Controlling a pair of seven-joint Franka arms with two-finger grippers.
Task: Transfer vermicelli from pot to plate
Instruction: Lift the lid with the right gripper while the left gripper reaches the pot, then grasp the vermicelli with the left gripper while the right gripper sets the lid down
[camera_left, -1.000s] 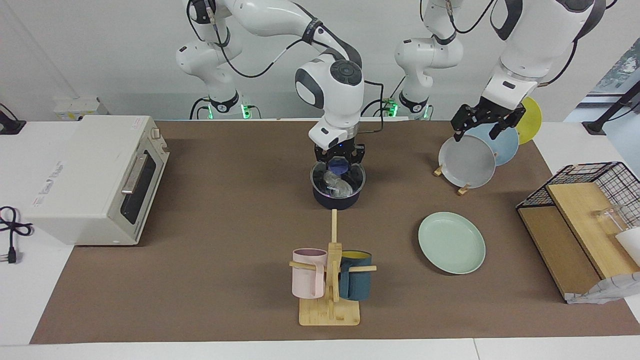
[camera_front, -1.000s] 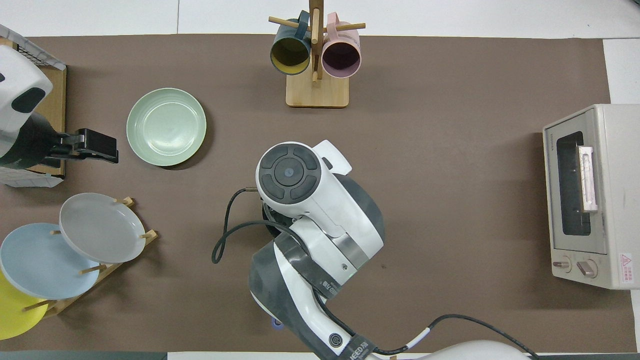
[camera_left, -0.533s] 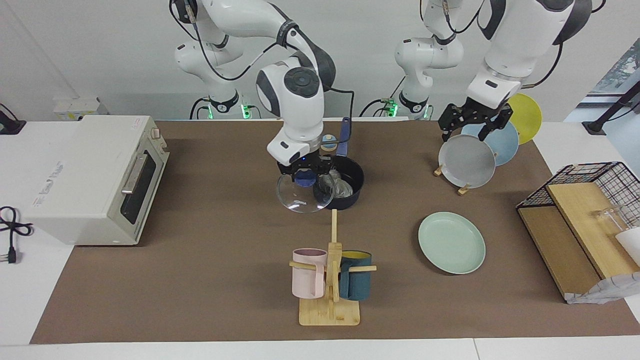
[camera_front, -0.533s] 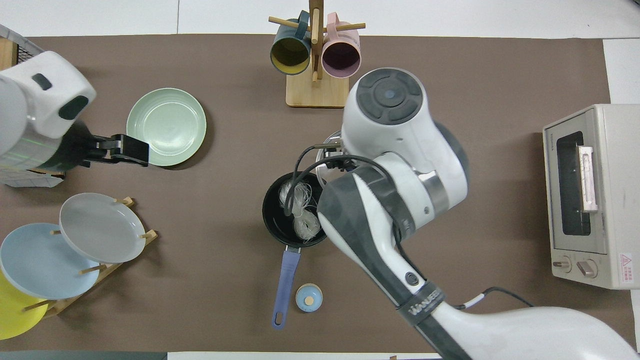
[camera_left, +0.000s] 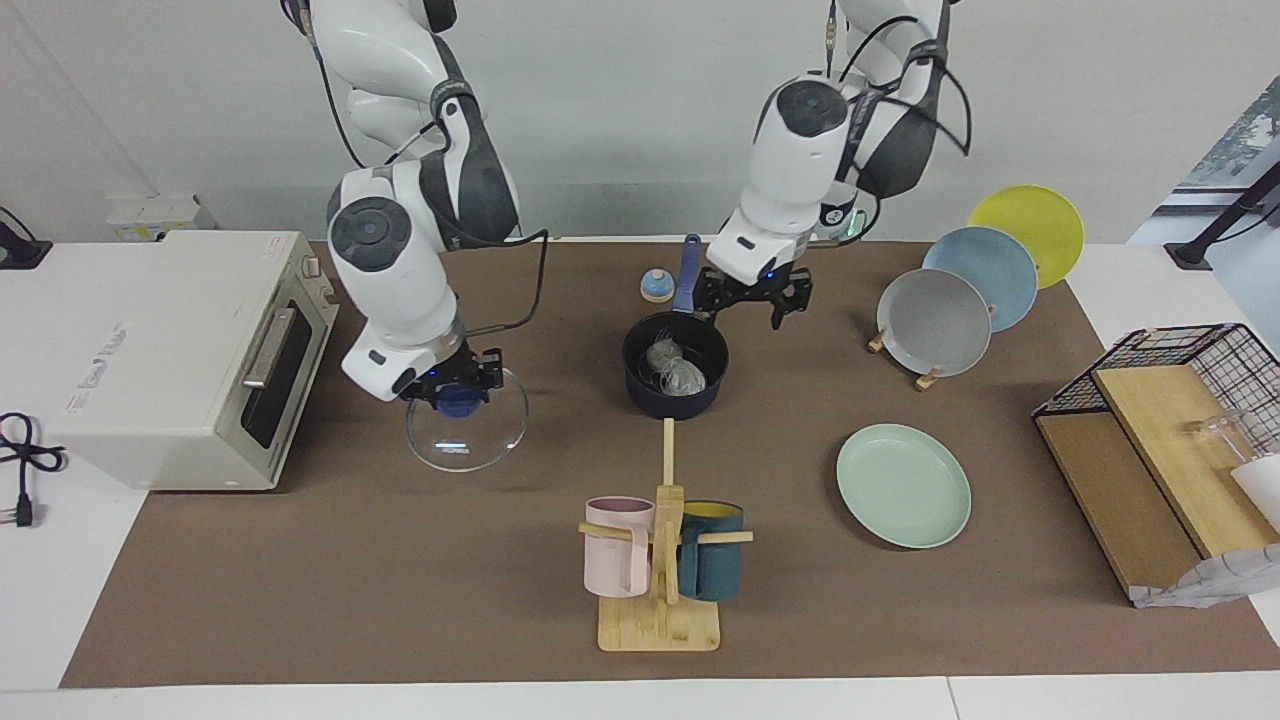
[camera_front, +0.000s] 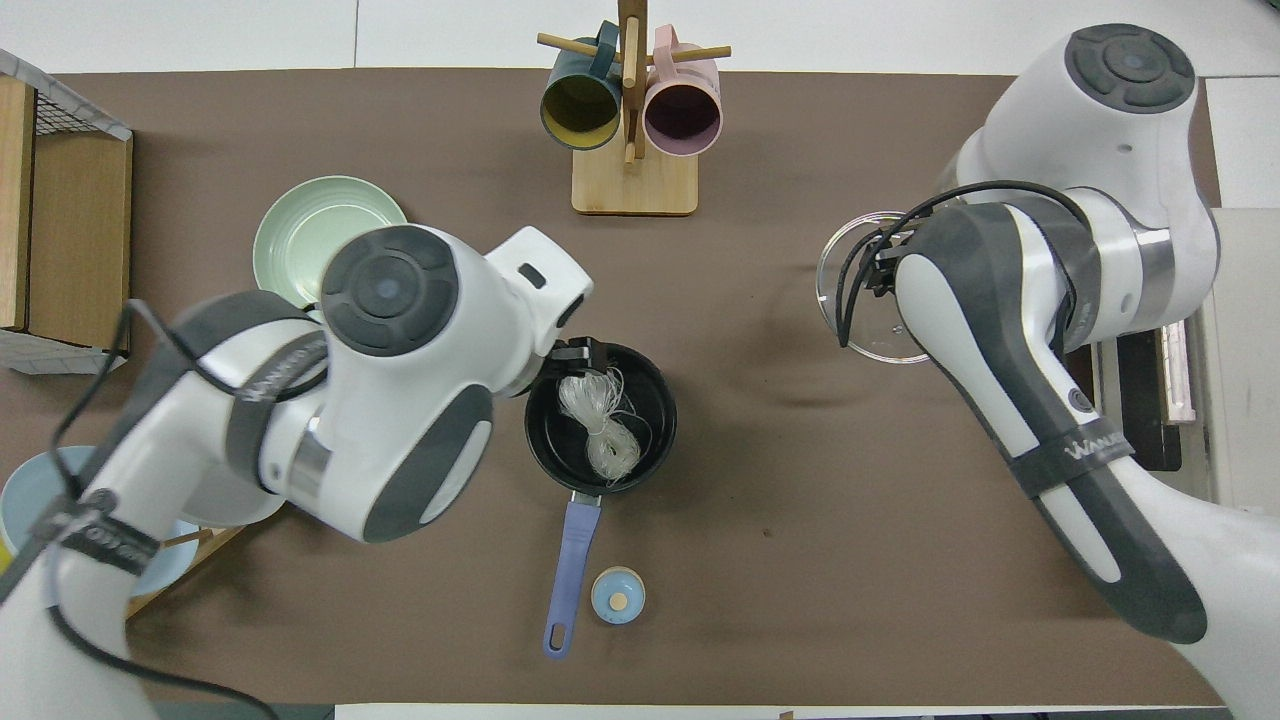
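Note:
The dark navy pot (camera_left: 672, 402) (camera_front: 655, 440) stands uncovered mid-table, its blue handle (camera_front: 572, 560) pointing toward the robots. One whitish bundle of vermicelli (camera_left: 676, 372) (camera_front: 600, 425) lies inside it. My left gripper (camera_left: 747, 305) (camera_front: 575, 352) hangs open just above the pot's rim, holding nothing. My right gripper (camera_left: 458, 392) is shut on the blue knob of the glass lid (camera_left: 466, 435) (camera_front: 860, 310), held over the mat beside the oven. The mint-green plate (camera_left: 903, 485) (camera_front: 300, 230) lies bare toward the left arm's end, half covered by the left arm from above.
A toaster oven (camera_left: 190, 350) stands at the right arm's end. A mug rack (camera_left: 660, 560) stands farther from the robots than the pot. A rack of grey, blue and yellow plates (camera_left: 935, 320), a wire basket (camera_left: 1180, 400) and a small blue round piece (camera_left: 656, 287) are also here.
My right gripper lifted the glass lid off the pot and carried it toward the oven. My left arm swung from the plate rack over to the pot.

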